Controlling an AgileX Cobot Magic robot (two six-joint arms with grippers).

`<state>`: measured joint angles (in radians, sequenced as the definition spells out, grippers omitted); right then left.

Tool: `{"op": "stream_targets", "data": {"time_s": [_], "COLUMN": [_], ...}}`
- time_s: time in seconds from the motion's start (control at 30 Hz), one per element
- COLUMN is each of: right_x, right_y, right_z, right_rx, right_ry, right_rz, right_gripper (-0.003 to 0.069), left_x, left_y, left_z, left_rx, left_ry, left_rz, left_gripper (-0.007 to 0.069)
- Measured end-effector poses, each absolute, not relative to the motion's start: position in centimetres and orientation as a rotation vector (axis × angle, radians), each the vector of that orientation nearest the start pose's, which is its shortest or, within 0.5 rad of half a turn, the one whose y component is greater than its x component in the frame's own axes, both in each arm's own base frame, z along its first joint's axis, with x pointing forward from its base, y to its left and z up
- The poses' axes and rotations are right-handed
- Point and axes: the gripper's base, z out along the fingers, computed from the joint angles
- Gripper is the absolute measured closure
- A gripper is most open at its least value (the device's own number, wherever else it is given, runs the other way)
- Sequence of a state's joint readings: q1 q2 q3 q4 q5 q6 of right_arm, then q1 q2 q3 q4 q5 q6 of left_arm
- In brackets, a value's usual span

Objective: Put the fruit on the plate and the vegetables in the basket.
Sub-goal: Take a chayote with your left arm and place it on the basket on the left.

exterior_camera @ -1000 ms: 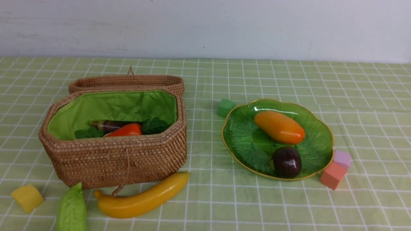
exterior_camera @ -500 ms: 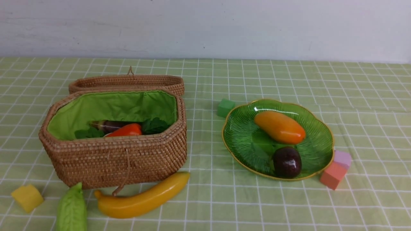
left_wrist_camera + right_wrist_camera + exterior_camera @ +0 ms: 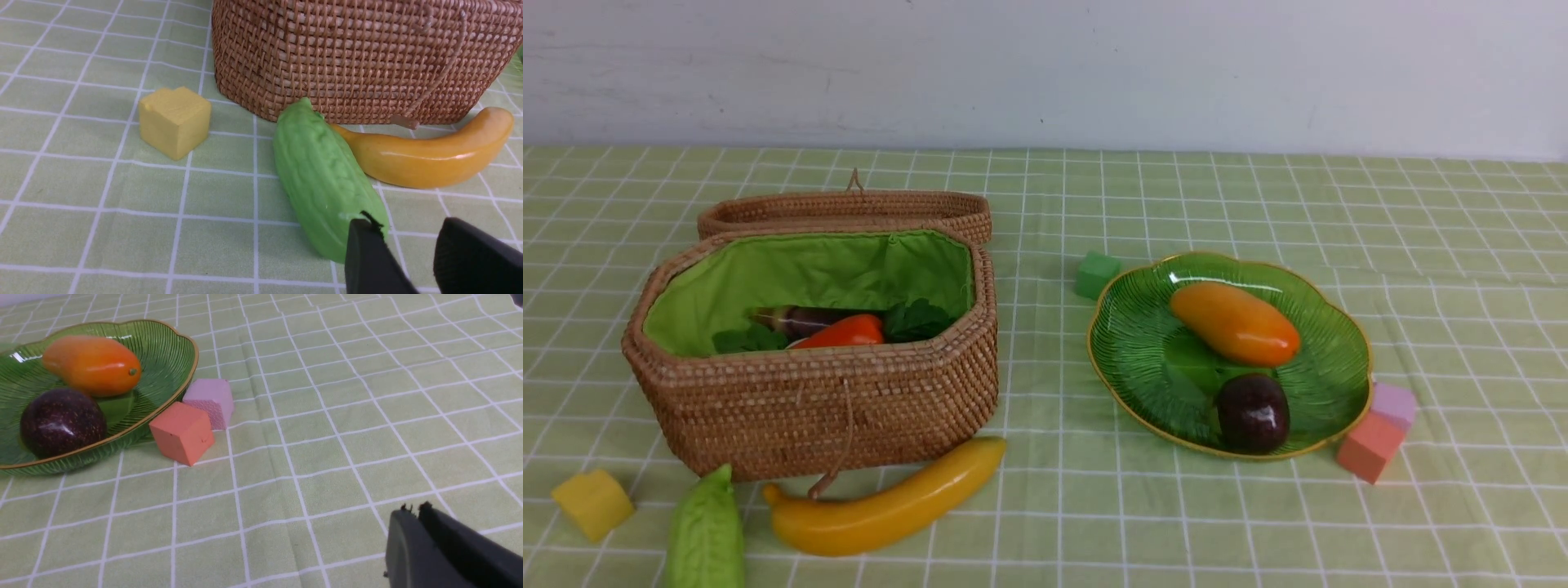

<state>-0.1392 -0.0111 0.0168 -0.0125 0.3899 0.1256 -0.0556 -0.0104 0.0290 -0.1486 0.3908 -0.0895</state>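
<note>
The gourd (image 3: pixel 322 179) lies just before the basket (image 3: pixel 347 61), close to the banana (image 3: pixel 429 159). Your left fingers (image 3: pixel 367 261) stand parted, empty, by its end away from the basket: straddle its middle, clear of the banana. Right fingers (image 3: pixel 408 547) are closed, empty.

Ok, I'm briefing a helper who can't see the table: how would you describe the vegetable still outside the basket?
Find the brown wicker basket on the robot's left. In front of its near wall two long toys lie side by side. The gourd is the bumpy light green one, left of the smooth yellow banana.
</note>
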Motion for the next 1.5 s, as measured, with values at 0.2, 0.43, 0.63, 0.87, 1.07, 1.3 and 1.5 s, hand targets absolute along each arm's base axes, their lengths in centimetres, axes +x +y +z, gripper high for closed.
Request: {"op": "stream_targets", "data": {"time_s": [0.2, 0.43, 0.63, 0.87, 1.07, 1.3, 1.5], "right_x": [5.1, 5.1, 5.1, 5.1, 5.1, 5.1, 5.1], "right_y": [-0.8, -0.8, -0.8, -0.8, -0.8, -0.8, -0.8], "right_z": [17.3, 17.3, 17.3, 17.3, 17.3, 17.3, 17.3], "right_rx": [0.237, 0.235, 0.235, 0.235, 0.235, 0.235, 0.235], "right_ry": [1.864, 1.865, 1.865, 1.865, 1.864, 1.864, 1.864], "right_rz": [-0.025, -0.026, -0.026, -0.026, -0.026, -0.026, -0.026], "right_gripper": [0.0615, 0.0604, 0.0599, 0.0586, 0.0583, 0.058, 0.057], "left_x": [5.2, 5.4, 5.6, 4.3, 1.0, 0.5, 7.6], "left_y": [-0.8, -0.8, -0.1, 2.2, 1.4, -0.3, -0.9], "left_z": [16.9, 17.6, 20.8, 24.8, 33.8, 44.2, 43.9], "left_rx": [-0.124, -0.15, -0.481, -0.703, -0.43, -0.235, -0.262], "left_ry": [1.892, 1.817, 1.401, 0.889, 0.739, 1.08, 1.716], "left_rz": [-0.246, -0.274, -0.589, -0.76, -0.696, -0.55, -0.378], "left_gripper": [0.0386, 0.0386, 0.0386, 0.0386, 0.0386, 0.0386, 0.0386]}}
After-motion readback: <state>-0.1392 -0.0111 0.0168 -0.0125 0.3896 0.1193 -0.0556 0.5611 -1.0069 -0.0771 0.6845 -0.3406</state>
